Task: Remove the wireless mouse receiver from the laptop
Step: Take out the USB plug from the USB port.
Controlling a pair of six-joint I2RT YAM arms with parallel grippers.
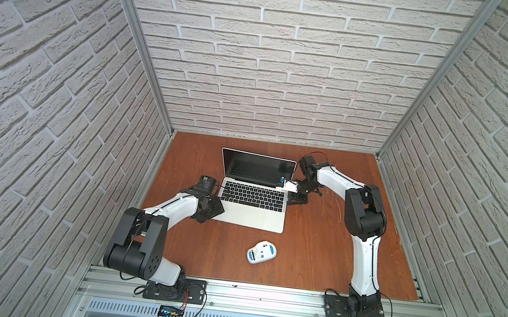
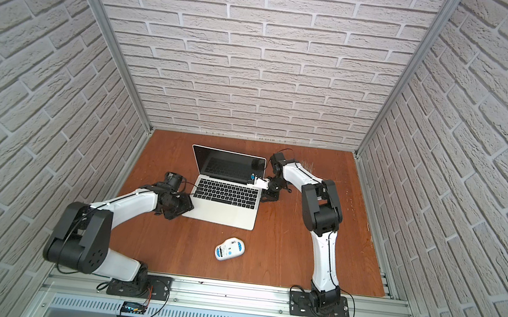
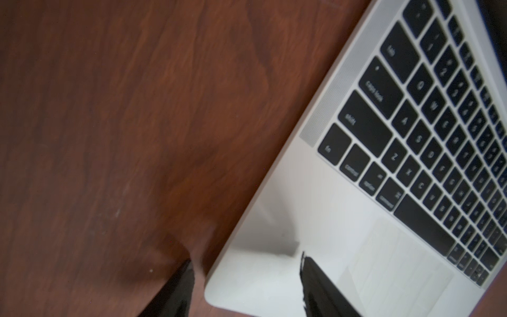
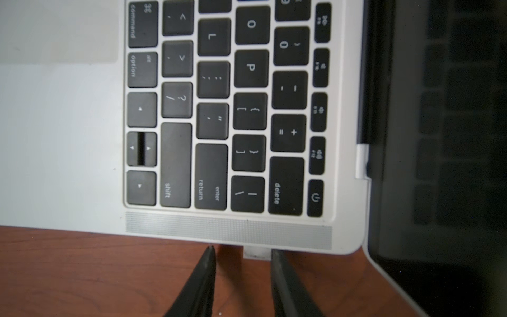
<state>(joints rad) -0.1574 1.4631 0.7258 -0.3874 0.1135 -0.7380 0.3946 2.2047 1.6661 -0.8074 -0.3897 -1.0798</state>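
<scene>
The receiver [image 4: 256,252] juts sideways from the laptop [image 4: 68,151], between the part-open jaws of the right gripper [image 4: 242,251], touching one, unclamped; the left gripper [image 3: 247,267], open and empty, straddles the laptop's near corner.

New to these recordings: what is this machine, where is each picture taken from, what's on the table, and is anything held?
Two robot arms stand at a wooden table, each ending in a two-fingered pincer. Two pictures look down from overhead; two come from wrist cameras. On the table lie an open laptop and a white mouse. The right pincer straddles the small receiver sticking out of the laptop's side, one finger touching it, not gripping. The left pincer hangs open at the laptop's near corner. Nothing is held.
</scene>
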